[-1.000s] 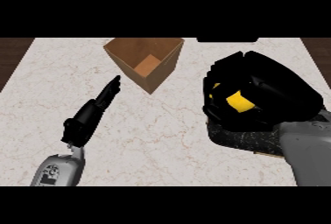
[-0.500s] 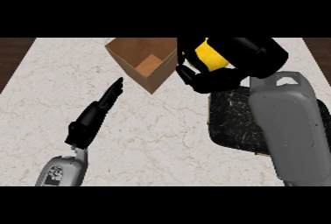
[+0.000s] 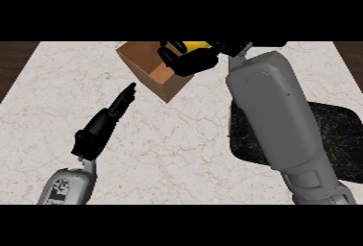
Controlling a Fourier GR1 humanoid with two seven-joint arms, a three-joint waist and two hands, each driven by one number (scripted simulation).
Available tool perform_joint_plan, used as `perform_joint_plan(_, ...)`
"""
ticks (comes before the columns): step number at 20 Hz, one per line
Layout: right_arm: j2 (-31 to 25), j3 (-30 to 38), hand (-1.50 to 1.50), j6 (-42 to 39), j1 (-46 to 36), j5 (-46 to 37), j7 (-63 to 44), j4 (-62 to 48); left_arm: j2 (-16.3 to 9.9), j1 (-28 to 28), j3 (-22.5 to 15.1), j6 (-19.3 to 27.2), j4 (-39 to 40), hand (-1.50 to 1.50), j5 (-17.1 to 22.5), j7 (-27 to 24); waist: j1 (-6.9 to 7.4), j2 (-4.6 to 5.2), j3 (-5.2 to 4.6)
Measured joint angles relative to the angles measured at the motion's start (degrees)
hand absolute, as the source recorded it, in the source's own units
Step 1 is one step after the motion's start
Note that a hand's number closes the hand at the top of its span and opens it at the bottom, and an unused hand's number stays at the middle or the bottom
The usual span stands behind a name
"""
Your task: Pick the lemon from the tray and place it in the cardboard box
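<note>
marble counter (image 3: 184, 144) holds the cardboard box (image 3: 157, 69), above it the right hand (image 3: 190, 58) curled round the lemon (image 3: 193, 46), left hand (image 3: 106, 122) straight-fingered.

A kitchen, by the look of it: a pale marble counter (image 3: 184, 144) (veined, with dark wood showing past its edges) carries a black tray (image 3: 333, 134) and a box (image 3: 152, 72).

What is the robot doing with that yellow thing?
The robot's right hand is curled round a yellow lemon and holds it over the open cardboard box at the far side of the counter. The dark tray sits by the right forearm. The left hand rests open on the counter, fingers straight, holding nothing.
</note>
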State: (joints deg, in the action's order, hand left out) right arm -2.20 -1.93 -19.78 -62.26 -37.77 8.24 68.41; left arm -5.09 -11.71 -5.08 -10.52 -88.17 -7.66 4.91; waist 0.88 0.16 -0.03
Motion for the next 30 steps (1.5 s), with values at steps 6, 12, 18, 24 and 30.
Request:
perform_joint_plan(6, 0.33, -0.39, 1.50, 8.17, -6.60, -4.08, 3.85, -13.67, 0.57, -0.12, -0.27, 0.16, -0.04, 0.00, -0.45, -0.09, 0.52, 0.20, 0.01)
perform_joint_plan(12, 1.60, -3.42, 1.50, 17.34, -9.78, -7.05, 7.53, -26.56, 0.49, 0.01, -0.27, -0.38, 0.29, 0.00, -0.53, -1.06, 1.24, 0.41, -0.02)
perform_joint_plan(18, 2.05, -5.41, -1.50, 21.05, -11.86, -4.17, 7.58, -38.43, 1.02, -1.44, -0.76, -0.66, 0.92, 0.00, -0.81, -0.48, 2.59, 0.76, -0.04)
perform_joint_plan(24, 2.15, -4.31, -1.50, 19.51, -13.43, 0.94, 8.75, -47.64, 1.17, -2.22, -1.32, -1.20, 0.72, 0.00, -0.99, -0.24, 3.78, 1.14, -0.02)
perform_joint_plan(30, 2.18, 1.23, -1.50, 19.70, -12.94, 8.80, 14.40, -50.68, 1.62, -2.82, -1.59, -1.23, -0.01, 0.00, -0.94, 1.08, 4.08, 1.32, 0.04)
